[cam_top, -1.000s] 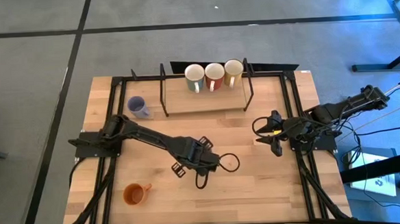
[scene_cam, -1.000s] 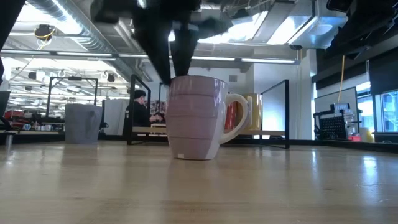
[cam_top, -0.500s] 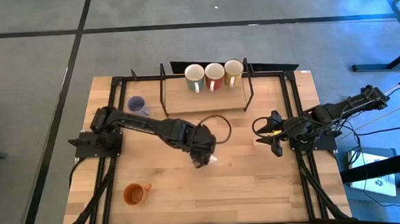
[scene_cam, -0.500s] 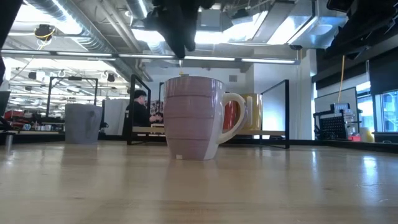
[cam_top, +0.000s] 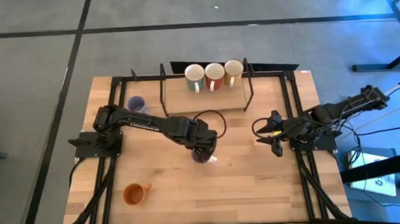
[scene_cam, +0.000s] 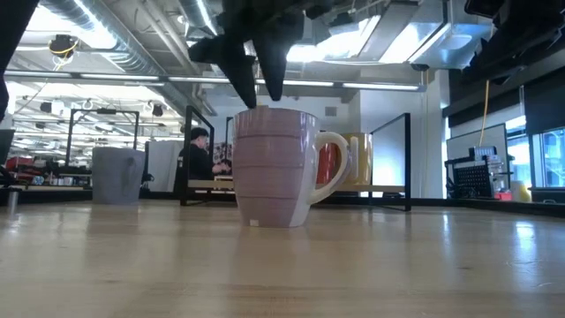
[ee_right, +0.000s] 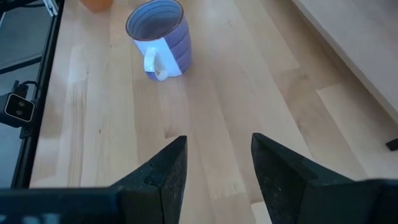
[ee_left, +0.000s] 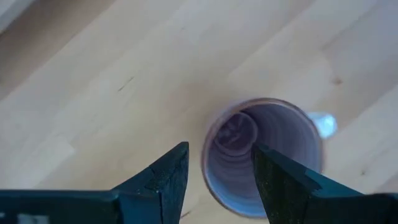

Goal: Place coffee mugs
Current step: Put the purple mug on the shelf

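Hovering my left hand [scene_cam: 258, 88] over the lavender mug [scene_cam: 276, 168] at mid-bench, fingers parted, nothing held | right hand [cam_top: 275, 141] idle at bench's right, parted, empty | risk: a fingertip descending onto the rim could tip the mug.

The wooden bench [cam_top: 258, 171] stands on a grey floor [cam_top: 40, 79] crossed by dark seams. Beyond the bench, a grey bin [scene_cam: 116, 174] sits beside a seated person [scene_cam: 196, 159]. Above them run ceiling ducts [scene_cam: 97, 40] and bright strip lights [scene_cam: 388, 35]. Far from the bin, a window [scene_cam: 546, 146] shows past cluttered shelving [scene_cam: 472, 177].
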`<move>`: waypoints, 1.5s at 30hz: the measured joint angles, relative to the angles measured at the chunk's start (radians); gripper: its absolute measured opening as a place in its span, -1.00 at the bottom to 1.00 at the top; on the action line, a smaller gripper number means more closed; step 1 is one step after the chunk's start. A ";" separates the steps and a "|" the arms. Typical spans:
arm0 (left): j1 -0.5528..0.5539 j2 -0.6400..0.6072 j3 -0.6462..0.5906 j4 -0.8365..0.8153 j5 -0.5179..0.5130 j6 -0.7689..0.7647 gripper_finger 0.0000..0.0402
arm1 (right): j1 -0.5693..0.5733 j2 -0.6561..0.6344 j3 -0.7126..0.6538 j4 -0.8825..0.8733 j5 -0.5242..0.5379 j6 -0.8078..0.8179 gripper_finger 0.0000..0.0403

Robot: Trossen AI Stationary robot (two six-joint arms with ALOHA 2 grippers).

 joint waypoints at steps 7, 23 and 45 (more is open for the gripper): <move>0.000 0.001 -0.082 0.053 0.043 0.001 -0.16 | 0.000 0.000 0.000 -0.009 0.001 -0.003 -0.18; -0.002 0.001 -0.204 0.228 0.063 0.120 -0.36 | 0.000 0.000 0.000 -0.006 0.010 -0.010 -0.18; 0.074 0.001 -0.052 0.295 0.022 0.673 -0.94 | 0.000 0.000 0.000 0.075 -0.007 -0.040 -0.18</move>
